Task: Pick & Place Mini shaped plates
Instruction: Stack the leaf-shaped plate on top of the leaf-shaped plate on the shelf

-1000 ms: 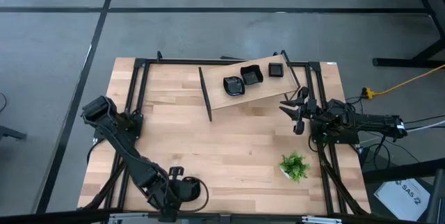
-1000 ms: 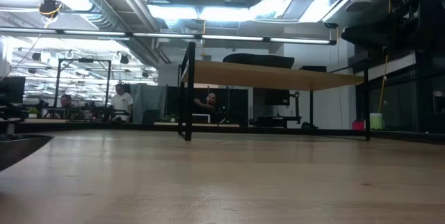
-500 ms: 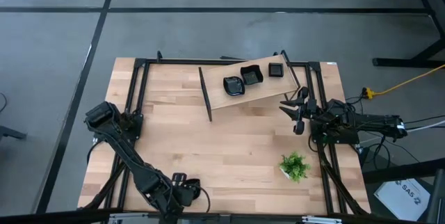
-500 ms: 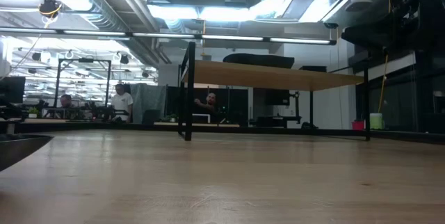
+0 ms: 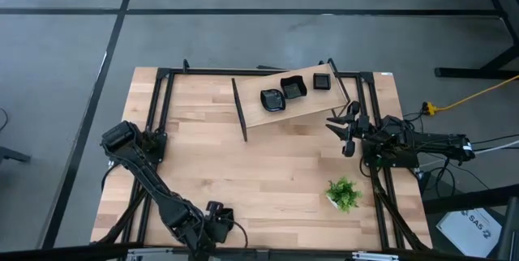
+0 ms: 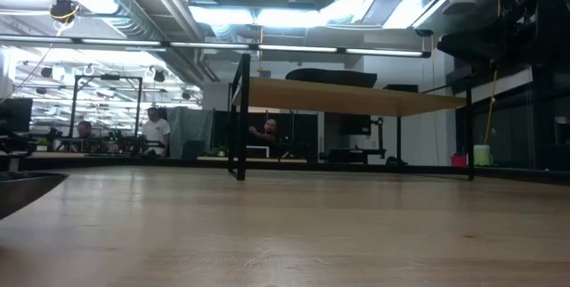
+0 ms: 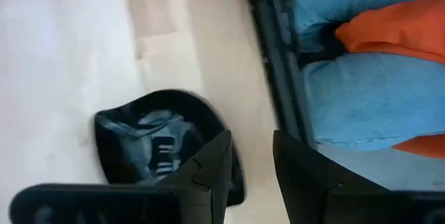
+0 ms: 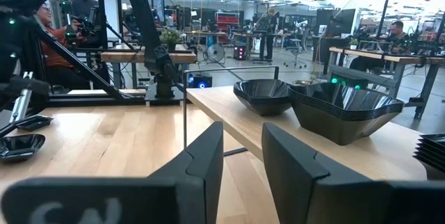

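Note:
A small glossy black plate [image 7: 149, 147] lies on the wooden table [image 5: 268, 172] close to its near edge. My left gripper [image 7: 250, 140] hangs open over it, slanting down, at the table's near edge [image 5: 216, 216]. One finger [image 7: 208, 172] stands over the plate's inside and the other [image 7: 306, 175] outside its rim. More black plates sit in three stacks [image 5: 272, 100] [image 5: 293, 87] [image 5: 322, 81] on a raised wooden shelf [image 5: 259, 113]. My right gripper [image 5: 347, 128] waits open and level at the right, beside the shelf. My left gripper straddles the plate's rim [image 7: 235, 186] on the side toward the table's near edge, coming from above at a slant. Whether either finger touches the plate I cannot tell. The plate lies flat on the table.
A small green potted plant [image 5: 343, 194] stands at the near right. Two small black plates [image 8: 17, 146] [image 8: 31, 121] lie on the table below the left arm. A seated person in blue trousers [image 7: 368, 99] is just beyond the near edge. Black frame bars run along both sides.
My left gripper has sunk toward the plate at the table's near edge, shifted slightly to the right, and rolled a little about its own axis. Its fingers stay apart.

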